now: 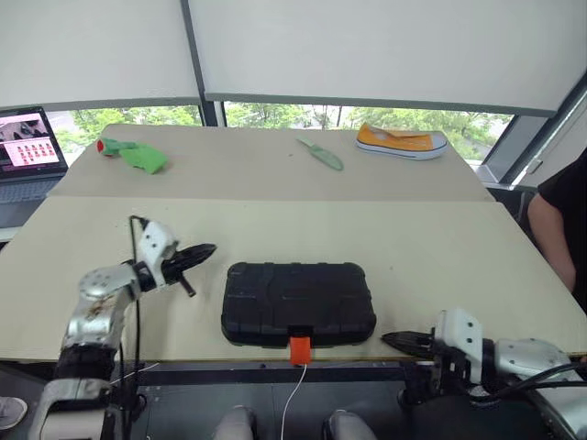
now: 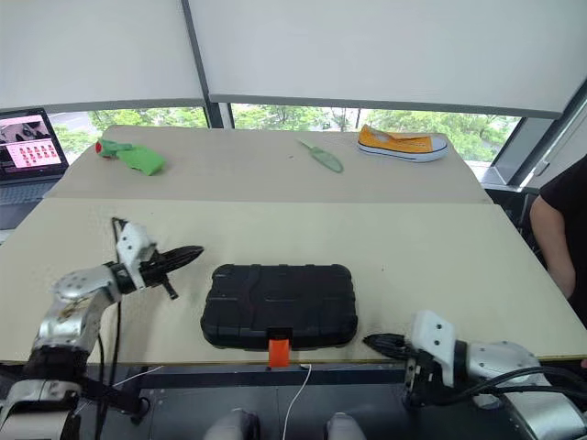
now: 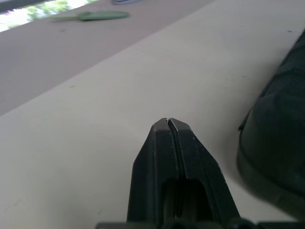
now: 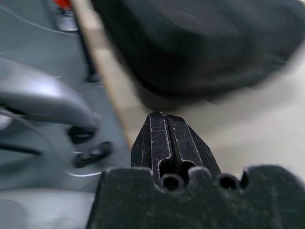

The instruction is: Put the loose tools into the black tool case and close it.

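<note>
Left eye view: our flat black plastic tool case [image 1: 298,302] lies closed, orange latch [image 1: 300,349] frontward.
Our left gripper [image 1: 204,251] and right gripper [image 1: 393,341] flank it, both pinched together, empty.

The black tool case [image 1: 298,302] lies shut, so whatever is inside it cannot be seen. In the right wrist view the case [image 4: 200,43] is blurred and cut off by the frame. The laptop [image 1: 27,151] runs off the picture's edge, its screen too small to read. A person's arm [image 1: 555,225] is cut off at the side.
</note>
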Action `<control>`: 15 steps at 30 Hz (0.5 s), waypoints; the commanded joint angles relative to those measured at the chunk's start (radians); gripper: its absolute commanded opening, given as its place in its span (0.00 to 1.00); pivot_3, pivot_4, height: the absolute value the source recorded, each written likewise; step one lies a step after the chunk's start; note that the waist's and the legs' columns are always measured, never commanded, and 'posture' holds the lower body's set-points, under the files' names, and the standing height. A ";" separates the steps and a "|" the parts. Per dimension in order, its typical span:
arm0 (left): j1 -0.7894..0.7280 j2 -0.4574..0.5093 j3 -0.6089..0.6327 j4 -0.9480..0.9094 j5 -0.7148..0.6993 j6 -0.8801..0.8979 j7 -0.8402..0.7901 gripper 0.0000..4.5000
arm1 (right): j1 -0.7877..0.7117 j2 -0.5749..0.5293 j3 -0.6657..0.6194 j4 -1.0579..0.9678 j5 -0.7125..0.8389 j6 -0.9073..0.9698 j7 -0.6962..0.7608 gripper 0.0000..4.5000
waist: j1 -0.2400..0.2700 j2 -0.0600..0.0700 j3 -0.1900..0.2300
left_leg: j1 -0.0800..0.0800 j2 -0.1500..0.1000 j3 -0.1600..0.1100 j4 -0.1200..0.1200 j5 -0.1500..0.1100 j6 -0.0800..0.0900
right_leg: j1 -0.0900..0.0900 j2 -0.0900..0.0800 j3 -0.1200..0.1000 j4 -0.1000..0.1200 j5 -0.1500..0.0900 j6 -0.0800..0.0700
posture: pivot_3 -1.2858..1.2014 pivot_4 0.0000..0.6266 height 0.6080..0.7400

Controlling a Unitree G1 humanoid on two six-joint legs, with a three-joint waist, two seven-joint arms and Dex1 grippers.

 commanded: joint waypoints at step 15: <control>-0.113 -0.012 -0.072 0.180 0.059 0.147 -0.144 0.00 | -0.425 0.281 0.195 0.236 -0.298 0.095 -0.036 0.00 | -0.020 -0.008 0.004 | -0.009 0.001 -0.001 0.002 0.000 0.000 | -0.009 0.002 0.000 0.002 0.004 -0.004 | 0.52 0.24 1.00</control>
